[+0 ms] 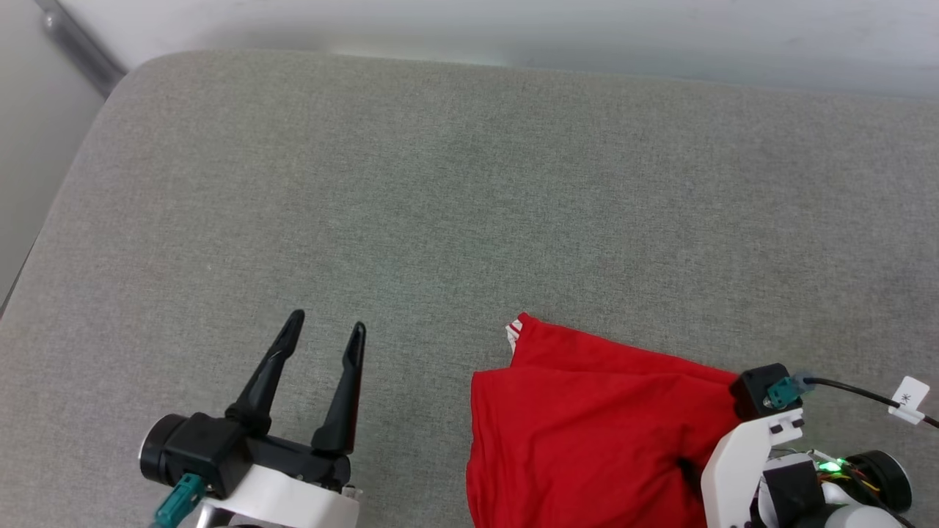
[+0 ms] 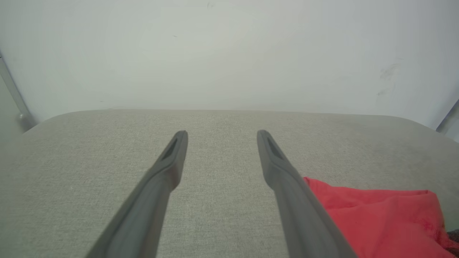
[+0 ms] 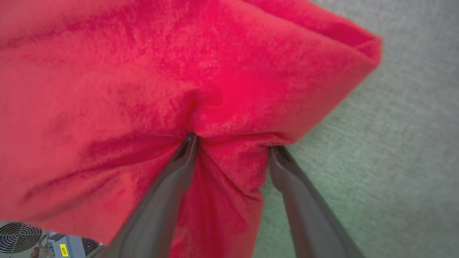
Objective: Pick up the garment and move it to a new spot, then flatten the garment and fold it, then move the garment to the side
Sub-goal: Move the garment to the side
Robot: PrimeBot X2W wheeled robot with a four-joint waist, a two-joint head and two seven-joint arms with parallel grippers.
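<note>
Left jaws: spread wide, nothing btwn them. Its two dark fingers hang over bare grey fabric at the lower left of the head view, well apart from the cloth. In the left wrist view the same fingers point toward the pale wall. The garment is off to their right, partly behind one finger.

Right jaws: also spread, not pinched shut. In the right wrist view both fingers run up into the garment and the tips vanish against the cloth, w/ a bunched fold sitting btwn them. Can't tell if the tips are over or under the top layer tbh.

The garment itself is plain bright red jersey knit, soft and a bit fuzzy up close. It lies doubled over on itself on the near right part of the worktop and runs out the bottom of the head view. One corner pokes toward the middle w/ a small bit of red-white striped trim.

Further out, the right wrist's black camera block on its white bracket sits over the garment's right edge. A black cable w/ a white tag trails off to the side. The worktop is grey woven fabric w/ rounded corners.
</note>
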